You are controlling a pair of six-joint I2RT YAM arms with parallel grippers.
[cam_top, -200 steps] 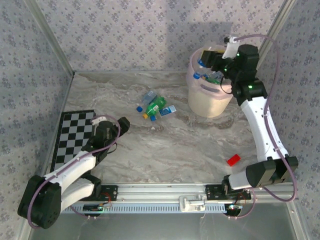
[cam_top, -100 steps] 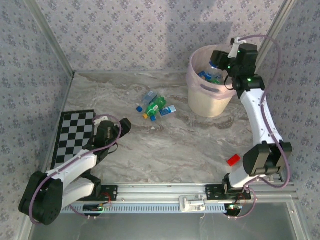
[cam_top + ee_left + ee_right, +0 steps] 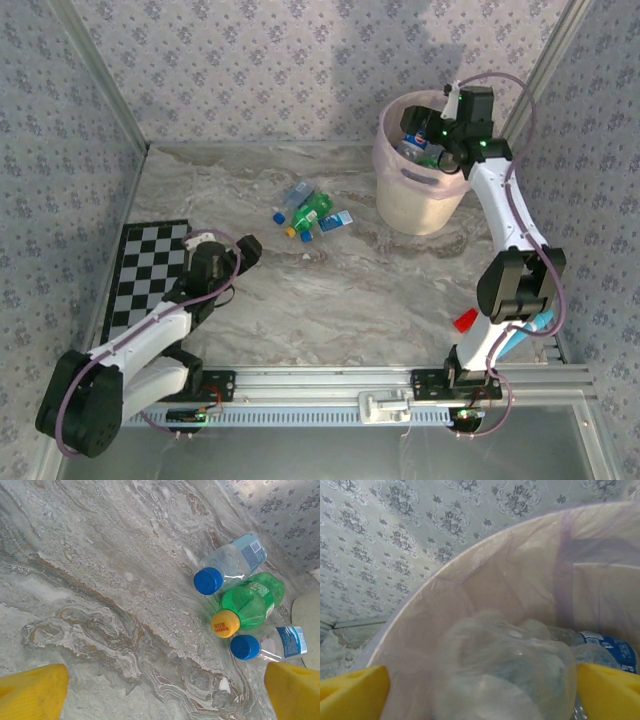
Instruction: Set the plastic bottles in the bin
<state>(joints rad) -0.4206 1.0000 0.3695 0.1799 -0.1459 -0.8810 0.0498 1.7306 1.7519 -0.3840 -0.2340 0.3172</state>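
Observation:
Three plastic bottles lie together on the marble table point(image 3: 330, 290): a clear one with a blue cap point(image 3: 230, 565), a green one with an orange cap point(image 3: 247, 605), and a clear one with a blue cap point(image 3: 272, 645). In the top view they form a cluster point(image 3: 310, 215). My left gripper point(image 3: 248, 247) point(image 3: 165, 690) is open, low over bare table, short of them. My right gripper point(image 3: 425, 130) point(image 3: 482, 690) hangs open over the pale pink bin point(image 3: 415, 205) point(image 3: 510, 580). A blurred clear bottle point(image 3: 505, 665) sits loose between its fingers, above other bottles point(image 3: 610, 652) in the bin.
A small red block point(image 3: 466, 320) lies near the right arm's base. A checkerboard mat point(image 3: 145, 270) covers the left side of the table. Patterned walls close in the back and both sides. A metal rail point(image 3: 330, 385) runs along the near edge.
The right gripper has reached further over the bin and opened, letting go of the clear bottle it held. The left arm has stayed put.

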